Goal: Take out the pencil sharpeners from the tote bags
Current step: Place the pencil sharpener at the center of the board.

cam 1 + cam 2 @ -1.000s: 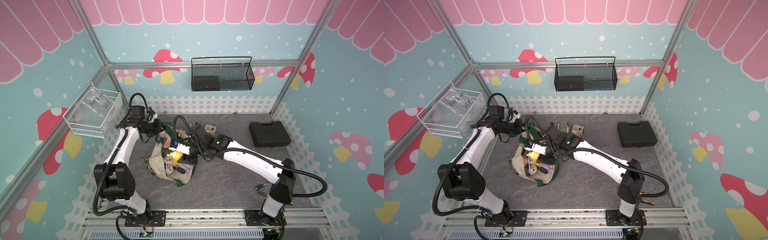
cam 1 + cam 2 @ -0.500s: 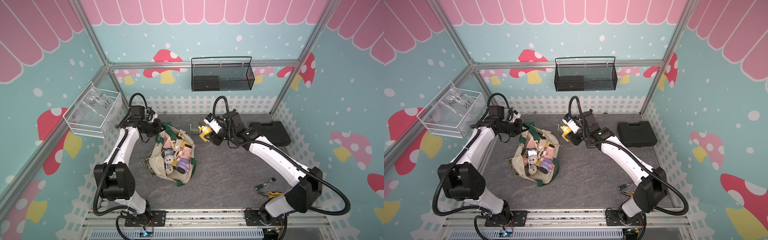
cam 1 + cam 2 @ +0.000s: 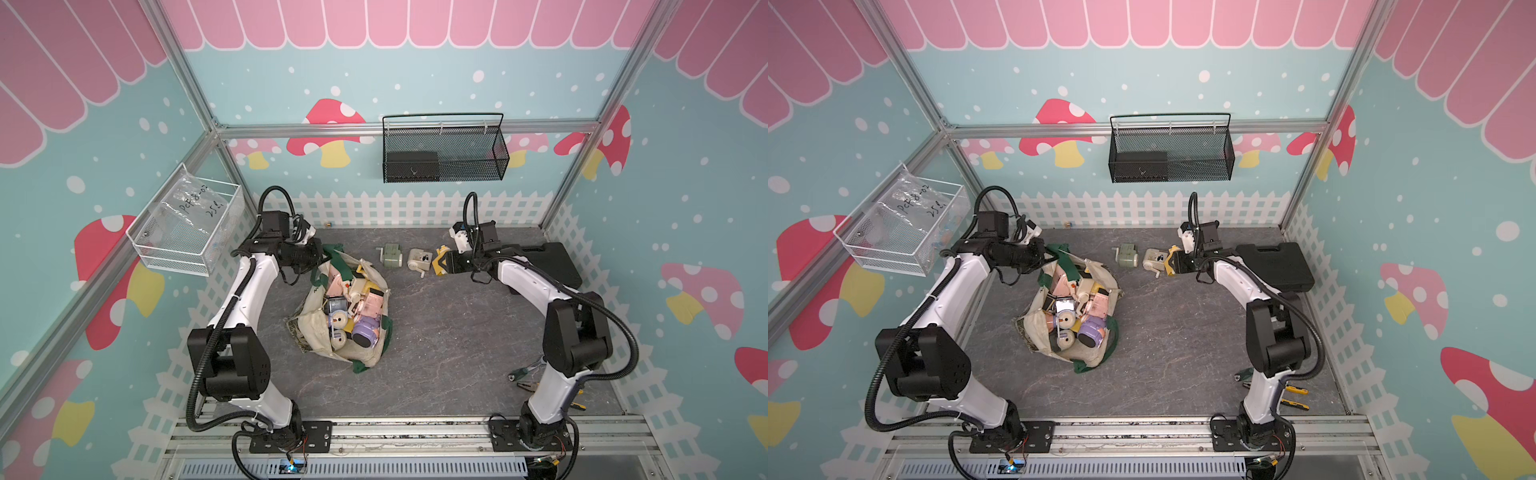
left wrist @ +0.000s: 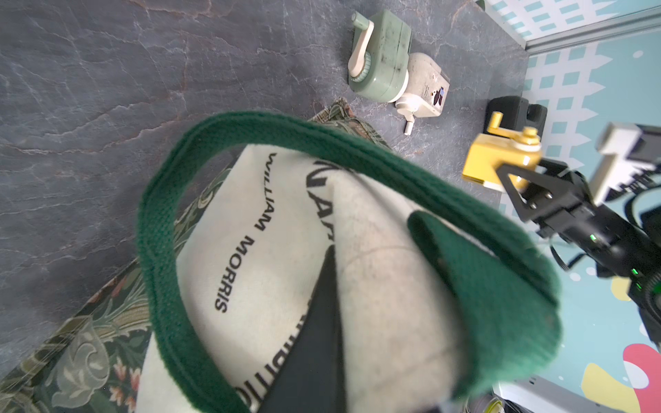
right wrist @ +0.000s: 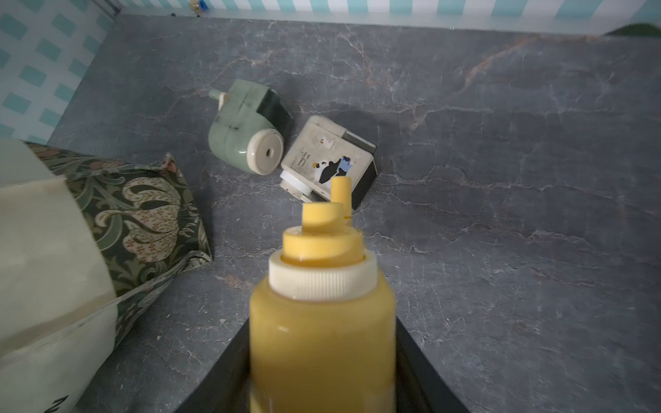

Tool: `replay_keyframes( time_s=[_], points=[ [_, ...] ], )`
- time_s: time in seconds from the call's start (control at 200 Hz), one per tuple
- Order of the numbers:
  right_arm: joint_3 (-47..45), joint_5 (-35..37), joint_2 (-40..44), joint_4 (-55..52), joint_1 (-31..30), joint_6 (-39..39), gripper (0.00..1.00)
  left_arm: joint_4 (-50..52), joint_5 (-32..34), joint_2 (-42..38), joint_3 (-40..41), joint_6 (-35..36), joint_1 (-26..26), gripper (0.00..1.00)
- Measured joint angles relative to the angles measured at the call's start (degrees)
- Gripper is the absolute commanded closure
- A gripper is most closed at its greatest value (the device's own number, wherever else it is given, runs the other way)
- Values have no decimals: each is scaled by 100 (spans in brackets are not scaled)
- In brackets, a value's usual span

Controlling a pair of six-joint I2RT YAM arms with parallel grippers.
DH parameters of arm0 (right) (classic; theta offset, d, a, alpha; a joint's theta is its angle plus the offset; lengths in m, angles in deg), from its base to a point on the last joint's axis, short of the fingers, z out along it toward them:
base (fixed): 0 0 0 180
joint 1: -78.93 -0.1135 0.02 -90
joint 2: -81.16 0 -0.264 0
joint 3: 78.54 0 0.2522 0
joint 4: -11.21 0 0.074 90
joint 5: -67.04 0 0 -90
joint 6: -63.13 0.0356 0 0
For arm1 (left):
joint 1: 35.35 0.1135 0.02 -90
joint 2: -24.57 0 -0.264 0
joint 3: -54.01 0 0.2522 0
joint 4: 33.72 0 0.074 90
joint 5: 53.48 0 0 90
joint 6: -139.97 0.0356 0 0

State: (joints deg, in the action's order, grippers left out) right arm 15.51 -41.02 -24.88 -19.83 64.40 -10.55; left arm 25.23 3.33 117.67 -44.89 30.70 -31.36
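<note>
Top views, bag (image 3: 312, 332): lying open on the bench (image 3: 436, 332), left of centre, and it's packed with sharpeners (image 3: 353, 307) in pink, cream, yellow, blue and purple.
Top views, left tool (image 3: 325, 261): clamped tight on the bag's far edge, right by the green strap (image 3: 332, 251), holding that edge up.
Top views, right tool (image 3: 445, 264): closed around a yellow sharpener (image 3: 438, 262) near the back of the bench, well apart from the bag.
Top views, loose pair: a green sharpener (image 3: 390, 255) and a cream sharpener (image 3: 419, 259) lie side by side on the bench, and the yellow one is just beside the cream one.
Top views, case (image 3: 548, 262): black and flat, behind the right arm at the bench's right edge.
Left wrist, bag (image 4: 272, 250): cream canvas with black lettering fills the frame, strap (image 4: 161, 250) looping round it, leafy base (image 4: 89, 350) down on the bench.
Left wrist, tool: the dark fingers (image 4: 318, 339) show as one wedge against the canvas, no gap between them.
Left wrist, beyond: green (image 4: 384, 60) and cream (image 4: 424, 91) sharpeners on the bench. The right tool (image 4: 508, 171) grips the yellow one (image 4: 486, 161); whether it touches the bench, I can't tell.
Right wrist, yellow sharpener (image 5: 322, 321): dead centre, squeezed between both black fingers (image 5: 221, 375), crank (image 5: 341, 189) pointing toward the cream sharpener (image 5: 329, 157).
Right wrist, rest: the green one (image 5: 243, 132) next to the cream one, the bag's leafy corner (image 5: 143, 207) off to the side.
</note>
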Motion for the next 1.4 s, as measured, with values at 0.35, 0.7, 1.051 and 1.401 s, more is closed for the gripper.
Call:
replay_keyframes(
  time_s=[0.35,0.7,1.051,1.401],
  points=[
    [833,-717,-1392,385,446,732,71,0,-2,0,0,0,0,100],
    [1665,-1296,-2173,575,439,1167,73,0,-2,0,0,0,7,100],
    [2267,-1523,-2675,577,179,1311,63,0,-2,0,0,-2,7,100],
    [2267,-1604,-2680,577,177,1303,39,0,-4,0,0,-2,7,100]
  ],
)
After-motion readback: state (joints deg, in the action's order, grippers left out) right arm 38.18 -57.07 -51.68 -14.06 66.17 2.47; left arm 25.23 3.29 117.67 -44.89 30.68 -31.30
